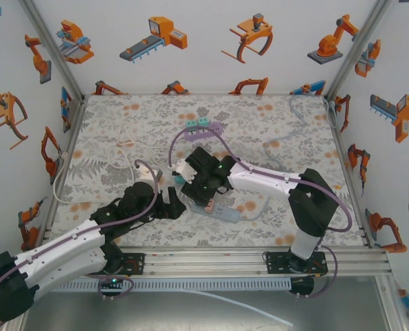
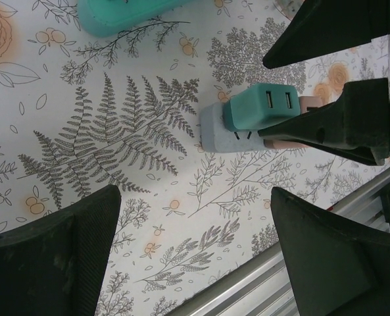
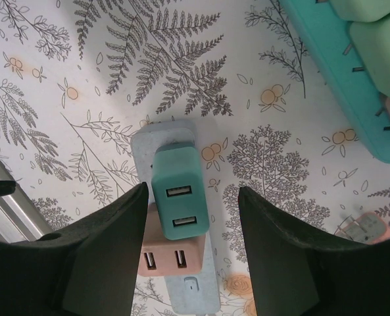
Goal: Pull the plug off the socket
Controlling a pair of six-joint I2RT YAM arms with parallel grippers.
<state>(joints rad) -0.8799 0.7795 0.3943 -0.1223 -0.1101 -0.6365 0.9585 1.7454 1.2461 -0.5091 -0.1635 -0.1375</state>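
Two claws meet over the flowered mat (image 1: 259,138) in the top view. The right claw (image 1: 204,198) hangs over the near-left end of a grey socket strip (image 1: 221,212), and the left claw (image 1: 173,207) sits just to its left. The mat stays open beyond them as far as a second strip (image 1: 204,127) near the back wall. The metal rail (image 1: 245,258) bounds the near edge.

From the left wrist, the left claw (image 2: 195,197) stands wide apart with bare mat between its fingers (image 2: 56,257). Ahead and to its right, the teal plug (image 2: 260,108) sits in the grey socket strip (image 2: 213,128). One dark finger of the right claw is close to the plug and the other hangs clear beyond it. A teal strip (image 2: 116,16) lies farther ahead, and the rail (image 2: 280,276) runs close at the near right.

From the right wrist, the right claw (image 3: 193,191) is apart and straddles the teal plug (image 3: 178,201). One finger (image 3: 96,257) is almost against the plug, and the other leaves a gap. The plug's face carries two USB ports. A pink plug (image 3: 171,253) sits right beside it on the grey socket strip (image 3: 165,141). A small mark on that strip is too small to read. The teal strip (image 3: 333,79) lies well off to the right.
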